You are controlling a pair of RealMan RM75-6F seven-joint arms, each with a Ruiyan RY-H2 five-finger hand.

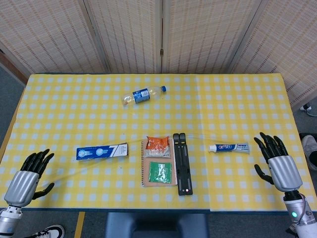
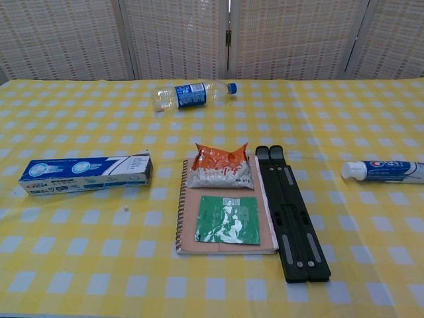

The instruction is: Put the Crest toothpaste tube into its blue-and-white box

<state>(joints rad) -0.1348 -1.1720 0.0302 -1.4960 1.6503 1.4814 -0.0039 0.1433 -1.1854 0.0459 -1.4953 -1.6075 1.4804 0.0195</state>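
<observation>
Nothing is held yet, so the risks lie ahead: the tube [image 1: 229,148] is smooth and rounded and could roll or slip from a loose grasp, and the box [image 1: 102,151], light and lying flat, would likely slide on the checked counter [image 1: 237,99] if the tube is pushed in without the other side bracing it. The tube lies on the right of the counter, cap pointing toward the centre, just beside the fingertips of the right robot hand [image 1: 277,161], which is spread and empty. The left robot hand [image 1: 29,173], also spread, sits near the box's left end, not touching it.
</observation>
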